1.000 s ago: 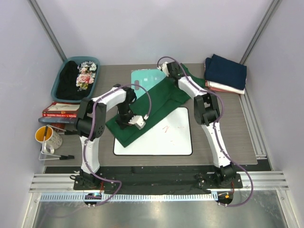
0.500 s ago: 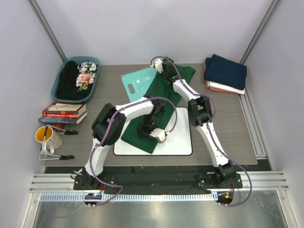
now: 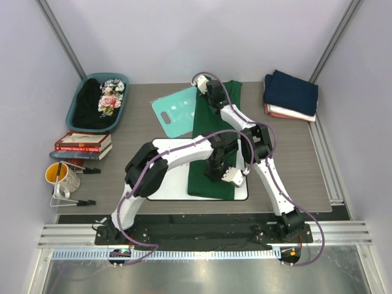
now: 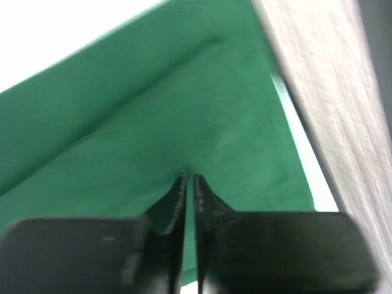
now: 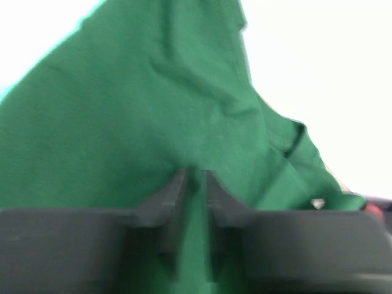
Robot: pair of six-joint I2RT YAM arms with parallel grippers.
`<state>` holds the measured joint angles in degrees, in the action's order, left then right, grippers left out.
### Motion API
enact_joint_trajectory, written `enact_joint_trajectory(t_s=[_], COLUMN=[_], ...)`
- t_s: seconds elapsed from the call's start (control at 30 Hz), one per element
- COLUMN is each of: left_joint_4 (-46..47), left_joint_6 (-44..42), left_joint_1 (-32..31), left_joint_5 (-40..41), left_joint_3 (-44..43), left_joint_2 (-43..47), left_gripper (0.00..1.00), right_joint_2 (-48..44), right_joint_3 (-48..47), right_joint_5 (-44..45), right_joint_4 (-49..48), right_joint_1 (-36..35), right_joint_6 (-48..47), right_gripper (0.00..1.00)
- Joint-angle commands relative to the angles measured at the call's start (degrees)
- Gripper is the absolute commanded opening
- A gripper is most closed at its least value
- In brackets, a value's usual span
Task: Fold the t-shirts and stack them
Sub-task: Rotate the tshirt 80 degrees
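A dark green t-shirt (image 3: 208, 128) lies as a long strip from the back of the table down across the whiteboard (image 3: 164, 179). My left gripper (image 3: 214, 173) is shut on its near part, pinching the cloth (image 4: 153, 128). My right gripper (image 3: 212, 98) is opening on its far part, cloth (image 5: 135, 104) between the jaws. A stack of folded shirts, navy (image 3: 291, 92) on top with white and reddish ones under it, sits at the back right. A black floral-print shirt (image 3: 105, 101) lies in the teal basket (image 3: 78, 101).
A teal plastic board (image 3: 174, 111) lies left of the green shirt's far end. Books (image 3: 82, 143), a yellow mug (image 3: 60, 176) and markers (image 3: 79, 202) are at the left edge.
Both grippers swung the green shirt anticlockwise, from a diagonal to a near-far strip. My left gripper moved right across the whiteboard; the teal board became uncovered.
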<state>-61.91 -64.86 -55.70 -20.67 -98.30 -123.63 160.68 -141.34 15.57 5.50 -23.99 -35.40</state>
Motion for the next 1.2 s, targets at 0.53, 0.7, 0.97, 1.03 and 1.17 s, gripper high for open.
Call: enact_joint_trajectory(t_s=[0.53,0.7,0.97,1.03,1.17], left_joint_4=[30.95,33.59,57.86,59.09,61.20], left_joint_6=[0.52,-6.76,-18.37,-19.43,-22.23], left_joint_1=[13.77,15.01,13.60,13.69,13.69], left_joint_5=[10.30,4.68,-7.62,-10.79,-15.62], left_joint_3=[30.51,39.92,65.68,67.53,69.64], left_joint_2=[43.03,48.13,56.22,56.31,53.68], left_gripper=[1.00,1.00,1.00,1.00,1.00], right_joint_2=[-58.39,-83.91,-112.50,-115.32,-116.30], right_joint_3=[52.26,82.32,109.42,112.59,116.80], right_joint_5=[-7.81,-26.72,-36.84,-37.72,-41.93], right_joint_4=[10.03,17.88,23.50,23.77,23.86], right_joint_1=[6.94,6.41,1.23,-2.28,-6.33], right_joint_6=[-12.47,-33.39,-49.32,-48.37,-50.03], right_gripper=[1.00,0.97,0.91,0.89,0.85])
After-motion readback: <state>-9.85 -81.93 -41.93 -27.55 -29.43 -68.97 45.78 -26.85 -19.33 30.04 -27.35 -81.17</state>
